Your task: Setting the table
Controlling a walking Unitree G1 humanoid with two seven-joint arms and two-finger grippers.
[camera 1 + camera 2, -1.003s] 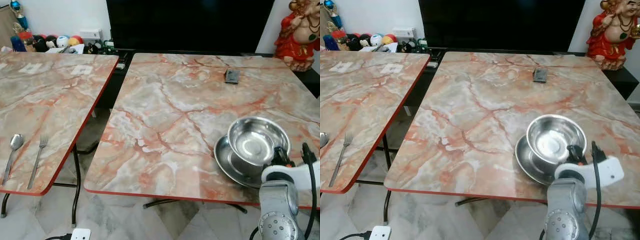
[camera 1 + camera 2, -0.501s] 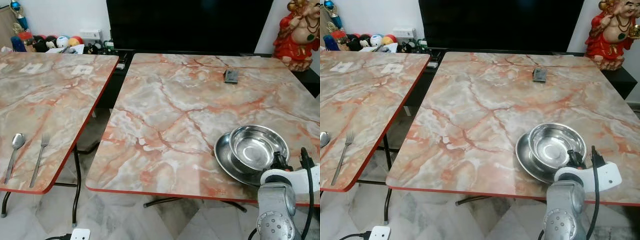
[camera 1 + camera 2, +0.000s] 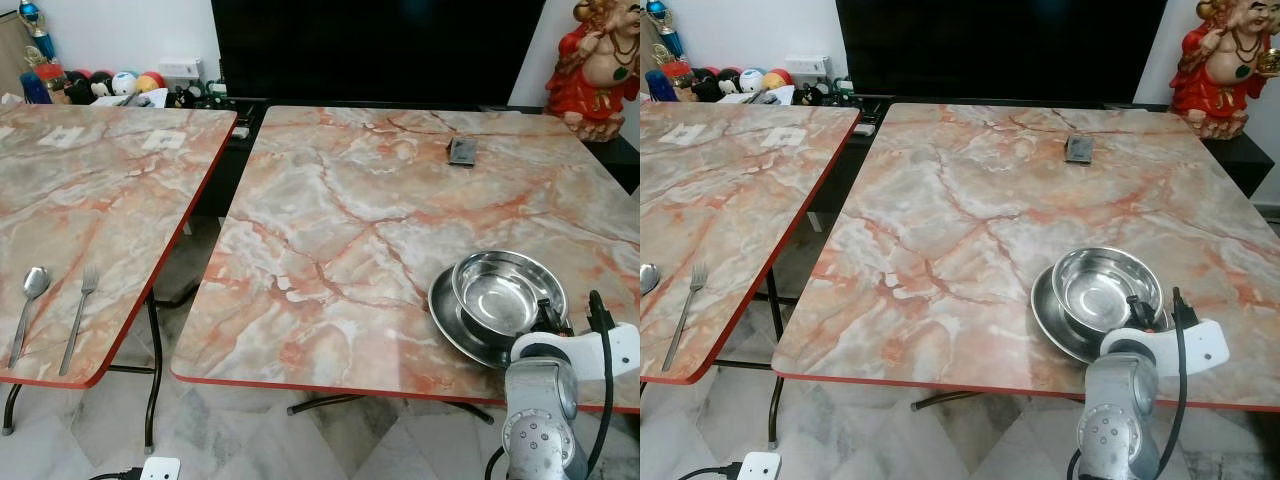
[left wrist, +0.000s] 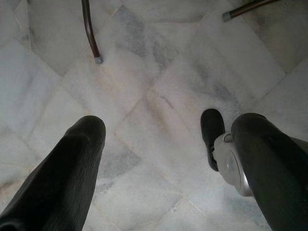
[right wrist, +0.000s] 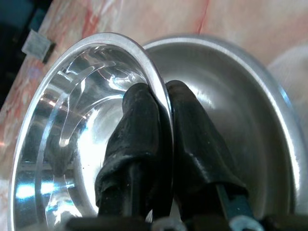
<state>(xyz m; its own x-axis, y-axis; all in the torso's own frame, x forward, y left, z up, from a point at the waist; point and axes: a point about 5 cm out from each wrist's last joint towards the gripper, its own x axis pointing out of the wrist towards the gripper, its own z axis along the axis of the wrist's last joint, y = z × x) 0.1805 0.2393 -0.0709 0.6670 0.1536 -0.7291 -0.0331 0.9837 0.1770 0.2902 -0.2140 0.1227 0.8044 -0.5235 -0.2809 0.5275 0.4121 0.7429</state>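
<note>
Right gripper (image 5: 161,103) pinches near rim of steel bowl (image 3: 505,293), lower right of frame, bowl inside steel plate (image 3: 450,318). Left gripper (image 4: 163,159) spread, idle.

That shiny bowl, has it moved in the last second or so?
Yes. The right tool, pinching the steel bowl by its rim, has lowered it from a raised tilt down into the steel plate, and it has not let go. The spoon and fork on the other table lie as before.
</note>
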